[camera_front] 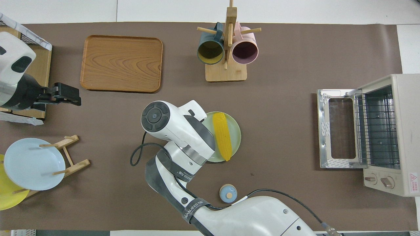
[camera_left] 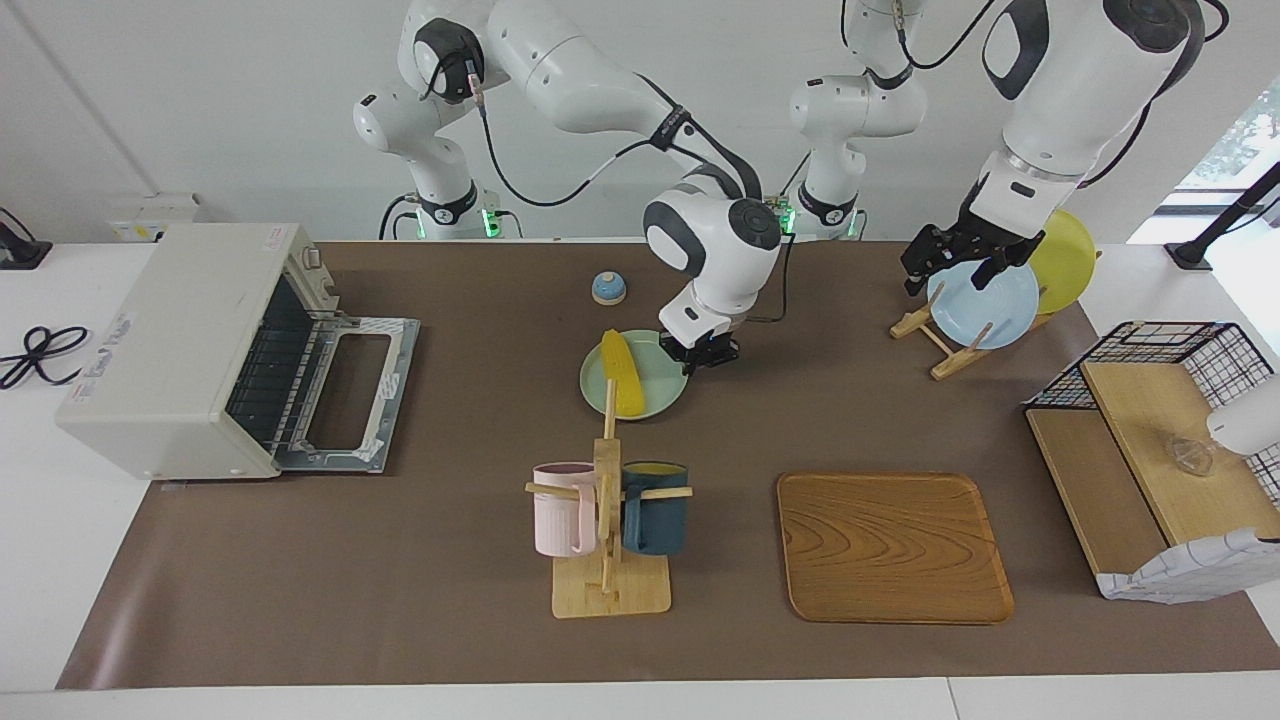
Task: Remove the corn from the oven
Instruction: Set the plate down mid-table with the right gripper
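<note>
The yellow corn [camera_left: 620, 372] lies on a pale green plate [camera_left: 662, 398] at the middle of the table; it also shows in the overhead view [camera_front: 222, 136] on that plate [camera_front: 235, 131]. The off-white oven [camera_left: 170, 350] stands at the right arm's end, its door [camera_left: 350, 390] dropped open and its wire rack bare. My right gripper [camera_left: 708, 355] is low at the plate's rim, beside the corn and apart from it; in the overhead view the wrist hides it. My left gripper [camera_left: 950, 265] hangs open and empty high over the table between the plate rack and the wooden tray.
A mug tree [camera_left: 607, 500] with a pink and a dark blue mug stands farther from the robots than the plate, beside a wooden tray [camera_left: 890, 545]. A small blue bell [camera_left: 609, 288] sits nearer. A rack holds a light blue plate [camera_left: 985, 305] and a yellow plate [camera_left: 1065, 258]. A wire-and-wood shelf [camera_left: 1150, 440] stands at the left arm's end.
</note>
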